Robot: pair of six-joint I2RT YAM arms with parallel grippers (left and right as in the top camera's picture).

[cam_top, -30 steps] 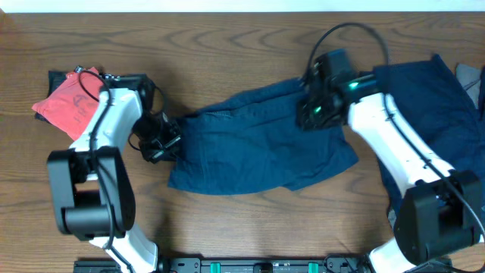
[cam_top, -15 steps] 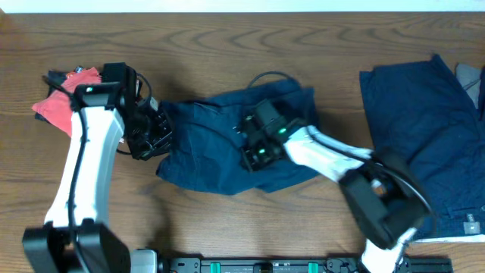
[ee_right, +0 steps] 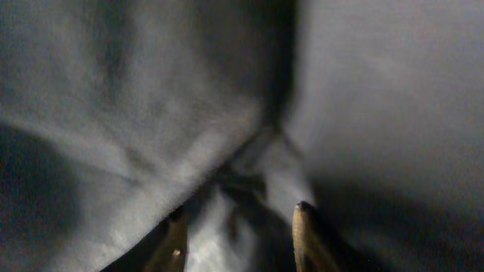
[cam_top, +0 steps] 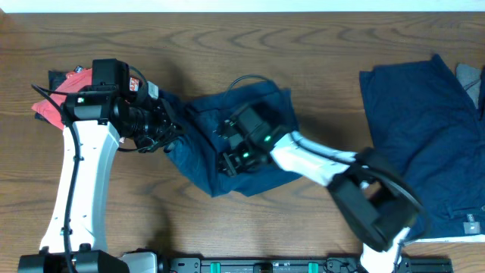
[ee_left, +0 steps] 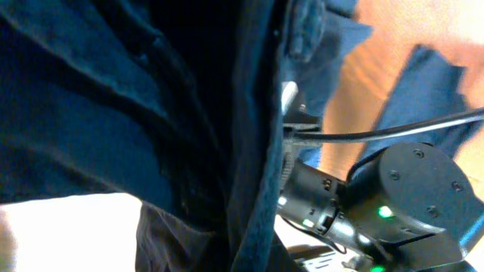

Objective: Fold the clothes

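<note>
1 navy garment (cam_top: 201,152), bunched on table (cam_top: 303,45): right gripper (ee_right: 238,236) open over its fold; left gripper (cam_top: 173,133) at its edge, grip unreadable.

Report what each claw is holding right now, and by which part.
Both are on the middle navy garment. The left claw seems to grip its bunched left edge, fingers hidden by cloth. The right claw is open over a fold near its middle.
</note>
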